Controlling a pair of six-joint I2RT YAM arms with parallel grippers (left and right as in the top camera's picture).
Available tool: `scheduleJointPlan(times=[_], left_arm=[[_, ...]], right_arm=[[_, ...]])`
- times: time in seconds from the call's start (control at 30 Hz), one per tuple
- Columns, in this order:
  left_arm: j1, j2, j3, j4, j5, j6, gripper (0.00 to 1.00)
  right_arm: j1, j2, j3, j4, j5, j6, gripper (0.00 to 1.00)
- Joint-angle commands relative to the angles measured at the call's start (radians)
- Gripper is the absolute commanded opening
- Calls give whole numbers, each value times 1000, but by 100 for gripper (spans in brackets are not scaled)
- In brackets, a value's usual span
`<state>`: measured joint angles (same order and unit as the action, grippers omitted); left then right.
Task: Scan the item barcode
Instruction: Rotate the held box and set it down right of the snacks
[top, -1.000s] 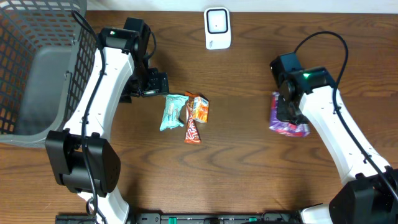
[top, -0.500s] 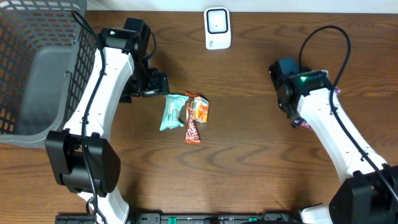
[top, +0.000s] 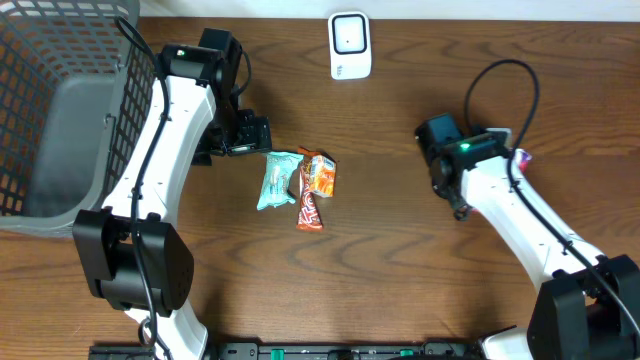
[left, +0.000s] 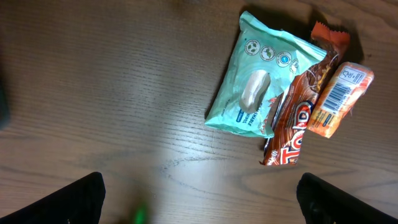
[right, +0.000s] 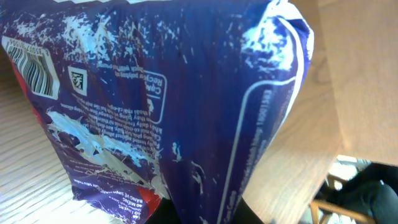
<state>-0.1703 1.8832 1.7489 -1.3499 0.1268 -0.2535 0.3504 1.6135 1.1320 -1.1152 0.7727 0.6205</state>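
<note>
Farther back — scanner (top: 350, 45) at table edge (top: 500, 21)

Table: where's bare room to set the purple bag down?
Free: bare wood between the snack pile and the right arm; also the front strip below the pile. Crowded: between the basket and the pile, where the left arm sits.

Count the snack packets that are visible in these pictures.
4. A teal packet, a brown bar and an orange packet lie together at mid-table; a purple bag is held in the right end effector. The basket could hide more.
</note>
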Motion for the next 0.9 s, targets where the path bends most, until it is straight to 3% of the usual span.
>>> scheduleJointPlan(times=[0.0, 0.23, 0.57, 0.87], left_arm=[[4, -8, -1, -3, -12, 10, 98], [4, -8, -1, -3, -12, 10, 98], [4, -8, -1, -3, -12, 10, 98], [4, -8, -1, -3, -12, 10, 98]], right_arm=[[41, 3, -11, 6, 3, 10, 1], [91, 10, -79, 62, -23, 11, 2], [142, 10, -115, 130, -156, 9, 13], [214, 10, -95, 339, -532, -98, 65]])
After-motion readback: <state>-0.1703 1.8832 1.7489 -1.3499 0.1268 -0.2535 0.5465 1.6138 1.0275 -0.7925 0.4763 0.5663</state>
